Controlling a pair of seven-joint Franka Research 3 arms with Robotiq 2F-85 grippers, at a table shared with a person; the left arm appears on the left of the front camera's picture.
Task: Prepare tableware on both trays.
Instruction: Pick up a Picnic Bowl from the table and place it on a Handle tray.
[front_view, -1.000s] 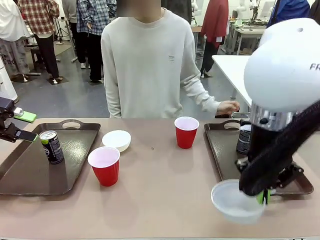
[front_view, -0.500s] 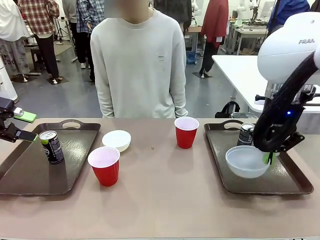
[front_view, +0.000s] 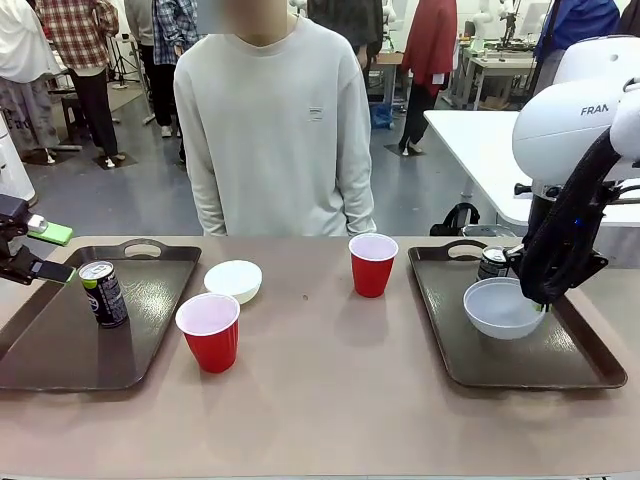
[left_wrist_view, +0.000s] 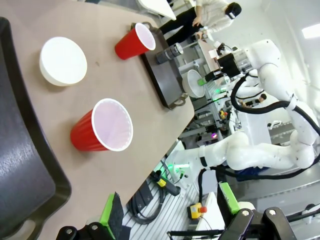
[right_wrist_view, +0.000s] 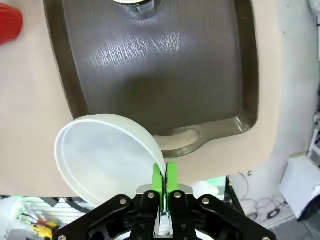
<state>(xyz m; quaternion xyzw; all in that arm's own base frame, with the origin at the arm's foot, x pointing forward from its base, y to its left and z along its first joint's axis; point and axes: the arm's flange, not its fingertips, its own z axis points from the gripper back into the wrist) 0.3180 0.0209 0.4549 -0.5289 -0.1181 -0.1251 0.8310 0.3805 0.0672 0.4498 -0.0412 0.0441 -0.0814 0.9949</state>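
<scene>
The right tool (right_wrist_view: 162, 184) is clamped on the rim of a white bowl (front_view: 500, 308), over the right tray (front_view: 470, 355), just near of the can (front_view: 491, 264). I cannot tell if it touches down. Lower it level, clear of the can, then release. The left tool (left_wrist_view: 170, 210) hangs with fingers apart by the left tray (front_view: 60, 350).

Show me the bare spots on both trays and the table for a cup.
Left tray: bare right of and nearer than the can. Right tray: only its near strip, since the right gripper holds a bowl over the middle, beside the other can. Table: bare along the near edge. Crowded around the near red cup, far red cup and second bowl.
</scene>
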